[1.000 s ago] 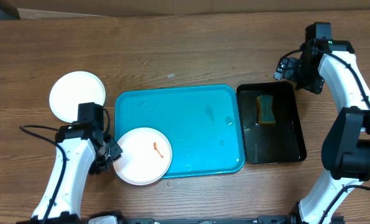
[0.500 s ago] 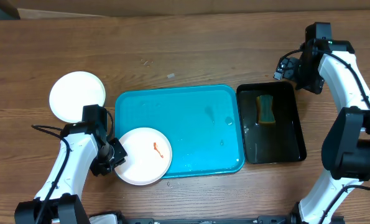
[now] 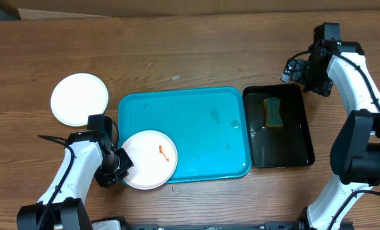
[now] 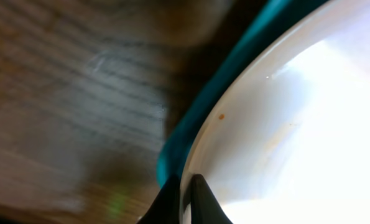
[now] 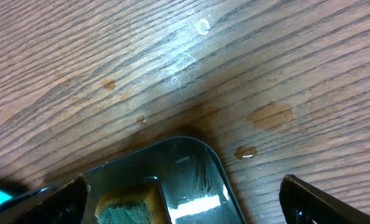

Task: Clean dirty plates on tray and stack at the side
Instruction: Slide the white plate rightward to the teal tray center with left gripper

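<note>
A white dirty plate with an orange-red smear lies on the front left corner of the teal tray, overhanging its edge. My left gripper is shut on this plate's left rim. In the left wrist view the fingers pinch the plate's edge above the tray's rim. A pale plate lies on the table left of the tray. My right gripper is open and empty, above the far end of the black tray.
The black tray stands right of the teal tray and holds water and a green-yellow sponge, also in the right wrist view. Water drops lie on the wood beyond it. The table's front edge is close to the plate.
My left arm has shifted toward the table's front and slightly right, along the plate's left rim. The plate has barely moved. The right arm has not moved.
</note>
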`<action>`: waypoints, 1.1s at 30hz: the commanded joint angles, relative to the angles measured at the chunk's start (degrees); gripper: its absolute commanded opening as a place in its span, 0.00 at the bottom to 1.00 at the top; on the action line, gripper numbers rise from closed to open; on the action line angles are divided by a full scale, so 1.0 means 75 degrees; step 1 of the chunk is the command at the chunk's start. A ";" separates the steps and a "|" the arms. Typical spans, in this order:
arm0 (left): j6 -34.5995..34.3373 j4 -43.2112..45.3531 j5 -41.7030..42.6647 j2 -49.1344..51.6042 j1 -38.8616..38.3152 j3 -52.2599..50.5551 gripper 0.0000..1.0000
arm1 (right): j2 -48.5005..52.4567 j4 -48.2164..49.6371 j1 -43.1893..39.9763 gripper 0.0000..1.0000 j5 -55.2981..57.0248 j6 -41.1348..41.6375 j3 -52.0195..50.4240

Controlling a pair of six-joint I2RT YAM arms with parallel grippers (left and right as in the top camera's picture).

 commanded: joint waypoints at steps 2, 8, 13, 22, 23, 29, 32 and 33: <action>0.0469 0.0557 0.0656 0.0032 0.0006 -0.0079 0.04 | -0.0137 0.0032 0.0023 1.00 0.0047 0.0029 0.0114; 0.0807 0.1804 0.2031 0.0032 -0.0017 -0.0079 0.04 | -0.0137 0.0029 0.0023 1.00 0.0050 0.0029 0.0114; 0.0810 0.2410 0.2072 0.0035 -0.0595 -0.0079 0.04 | -0.0137 0.0029 0.0023 1.00 0.0047 0.0029 0.0114; 0.0023 0.3107 0.1614 0.0035 -0.1941 -0.0079 0.04 | -0.0137 0.0029 0.0023 1.00 0.0047 0.0029 0.0114; 0.0020 0.3165 0.1582 0.0035 -0.2034 -0.0076 0.04 | -0.0137 0.0029 0.0023 1.00 0.0047 0.0029 0.0114; 0.0009 0.3244 0.1309 0.0038 -0.2209 0.0079 0.39 | -0.0137 0.0032 0.0023 1.00 0.0047 0.0029 0.0114; 0.0152 0.2678 0.0673 0.0067 -0.2209 0.0580 0.52 | -0.0137 0.0032 0.0023 1.00 0.0050 0.0029 0.0114; 0.0280 0.2410 0.0501 0.0096 -0.2209 0.0816 0.53 | -0.0137 0.0029 0.0023 1.00 0.0047 0.0029 0.0114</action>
